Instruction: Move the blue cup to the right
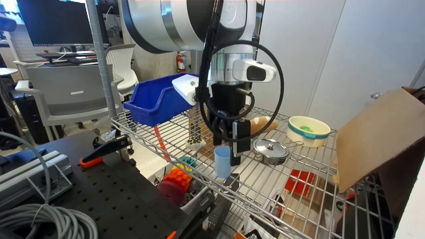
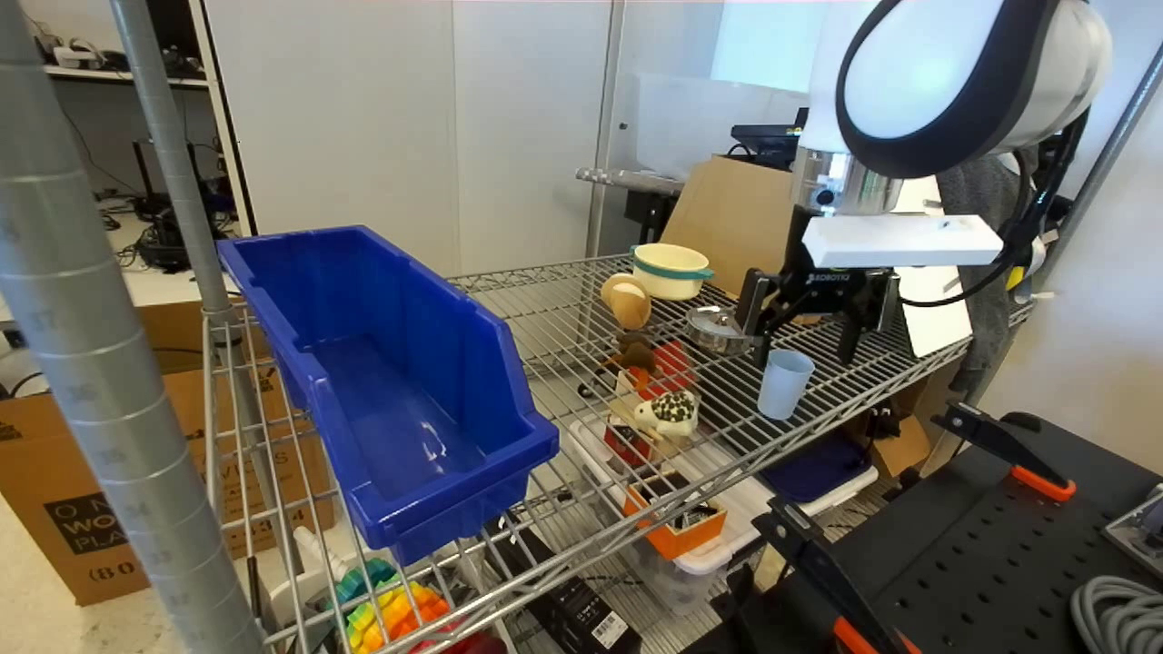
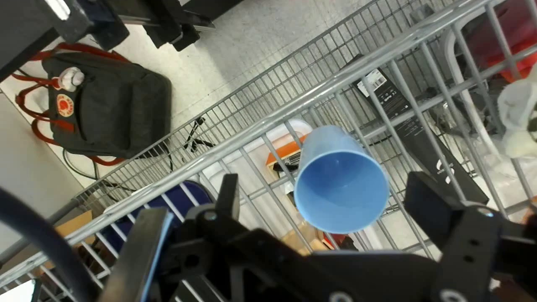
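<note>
Wrist view showed the claw (image 3: 326, 197) spread wide, its two fingers standing well apart, with a visible gap on either side of the blue cup (image 3: 340, 180) framed between them. Left to right in an exterior view sat a dark-blue bin (image 1: 166, 108), a lidded metal pot (image 1: 271, 152), its inside hidden, and a cream teal-banded bowl (image 1: 310, 142) with a bright green item (image 1: 305, 128) in it. Upright on the wire shelf (image 3: 251, 133), near its edge, the cup stood with its mouth up, just beside the claw's fingertips in both exterior views.
</note>
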`<state>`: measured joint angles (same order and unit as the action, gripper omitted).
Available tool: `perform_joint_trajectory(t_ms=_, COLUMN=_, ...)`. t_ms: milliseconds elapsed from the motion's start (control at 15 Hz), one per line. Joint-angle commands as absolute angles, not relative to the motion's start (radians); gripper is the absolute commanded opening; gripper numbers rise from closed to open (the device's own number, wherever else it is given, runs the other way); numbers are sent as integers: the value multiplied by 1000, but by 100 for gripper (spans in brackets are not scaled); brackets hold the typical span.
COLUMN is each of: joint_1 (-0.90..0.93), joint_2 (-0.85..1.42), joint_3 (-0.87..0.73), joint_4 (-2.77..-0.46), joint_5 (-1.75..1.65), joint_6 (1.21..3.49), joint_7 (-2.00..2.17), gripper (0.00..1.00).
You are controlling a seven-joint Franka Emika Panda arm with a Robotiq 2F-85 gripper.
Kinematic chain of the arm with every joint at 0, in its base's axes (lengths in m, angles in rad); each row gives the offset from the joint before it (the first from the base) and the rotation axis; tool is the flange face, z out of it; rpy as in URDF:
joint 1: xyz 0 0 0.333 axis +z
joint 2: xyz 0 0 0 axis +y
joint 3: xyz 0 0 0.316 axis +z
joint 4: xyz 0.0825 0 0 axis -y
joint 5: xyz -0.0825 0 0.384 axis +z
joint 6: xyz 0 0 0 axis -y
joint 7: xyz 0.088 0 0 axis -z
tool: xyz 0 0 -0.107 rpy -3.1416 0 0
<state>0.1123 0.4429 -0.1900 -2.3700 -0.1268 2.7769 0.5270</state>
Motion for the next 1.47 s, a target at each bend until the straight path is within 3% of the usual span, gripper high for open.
perform_joint_trajectory(t_ms=0, joint_1=180, joint_2=518, joint_3=-237, joint_4=-2316, joint_5=-124, joint_6=2779, joint_7=570, gripper=100)
perform_joint_trajectory(t_ms=133, joint_1=203, joint_2=549, joint_3=-249, joint_4=-2297, joint_5=-121, joint_6=2776, joint_7=584, gripper=100)
perform_joint_trajectory(t_ms=200, joint_1=211, joint_2=563, joint_3=-254, joint_4=-2287, joint_5=-119, joint_6=2773, joint_7=590, gripper=83)
perform_joint_trajectory(t_ms=267, joint_1=218, joint_2=574, joint_3=-257, joint_4=-2280, joint_5=-117, joint_6=2772, joint_7=594, gripper=74)
perform_joint_trajectory(t_ms=733, joint_1=204, joint_2=552, joint_3=-246, joint_4=-2282, joint_5=-85, joint_6=2766, joint_7=587, gripper=22)
perform_joint_trajectory(t_ms=1400, joint_1=30, joint_2=536, joint_3=-255, joint_4=-2227, joint_5=66, joint_6=2771, joint_7=554, gripper=21)
